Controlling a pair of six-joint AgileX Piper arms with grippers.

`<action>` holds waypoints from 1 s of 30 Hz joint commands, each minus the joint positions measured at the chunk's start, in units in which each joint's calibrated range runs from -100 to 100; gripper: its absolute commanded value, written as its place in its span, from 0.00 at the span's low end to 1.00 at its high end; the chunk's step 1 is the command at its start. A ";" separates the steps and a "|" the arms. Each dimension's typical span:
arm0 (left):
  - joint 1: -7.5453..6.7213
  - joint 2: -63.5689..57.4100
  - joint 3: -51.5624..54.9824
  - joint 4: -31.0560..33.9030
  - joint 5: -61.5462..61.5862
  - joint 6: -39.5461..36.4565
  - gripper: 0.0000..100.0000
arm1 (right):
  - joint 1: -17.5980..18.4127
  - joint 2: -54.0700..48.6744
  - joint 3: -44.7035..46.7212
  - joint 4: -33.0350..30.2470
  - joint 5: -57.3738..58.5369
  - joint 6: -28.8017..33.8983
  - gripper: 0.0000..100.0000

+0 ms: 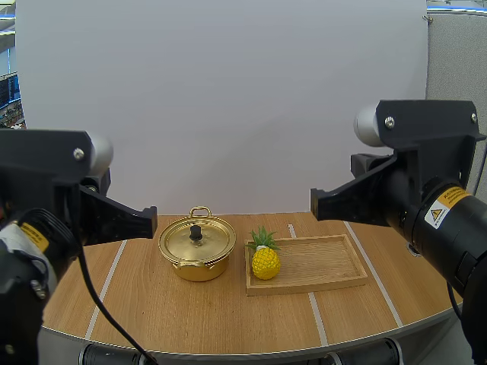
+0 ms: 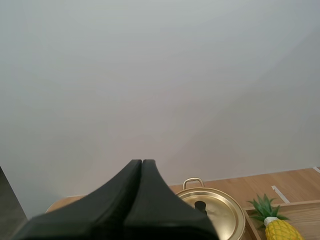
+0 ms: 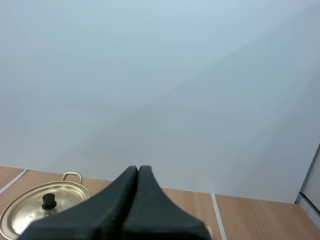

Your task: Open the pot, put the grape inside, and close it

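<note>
The wooden bench (image 1: 152,304) has a rounded front edge and thin white tape lines (image 1: 107,275) running front to back across it. A plain white panel (image 1: 228,99) stands behind it and closes off the far side. Near the middle of the bench sits a gold pot (image 1: 199,265) with two small loop handles. Its lid (image 1: 183,242) is on and carries a black knob (image 1: 195,231) at the centre. Just beside the pot, to its right, lies a shallow wooden tray (image 1: 323,262). The fruit on the tray is a yellow pineapple (image 1: 265,262) with green leaves, lying on its side at the end nearest the pot. The left hand (image 2: 142,161) is raised above the bench on the pot's left side, its two black fingers pressed together into one wedge with nothing between them. The right hand (image 3: 138,167) hangs high on the tray's side, also closed on nothing. Both hands are well apart from the pot and the tray.
</note>
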 commanded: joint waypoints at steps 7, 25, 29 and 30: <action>0.12 -0.44 12.07 0.14 -19.76 -0.75 0.00 | -0.28 -0.37 11.73 -3.68 -11.25 0.28 0.00; 0.12 -0.44 35.28 1.42 -50.12 -0.31 0.00 | -0.28 -0.37 38.76 -4.89 -34.48 0.28 0.00; 0.12 -0.44 38.72 1.42 -50.12 -0.31 0.00 | -0.28 -0.37 42.45 -4.89 -35.02 0.28 0.00; 0.12 -0.44 39.02 1.42 -50.12 -0.31 0.00 | -0.28 -0.37 43.33 -4.89 -35.02 0.28 0.00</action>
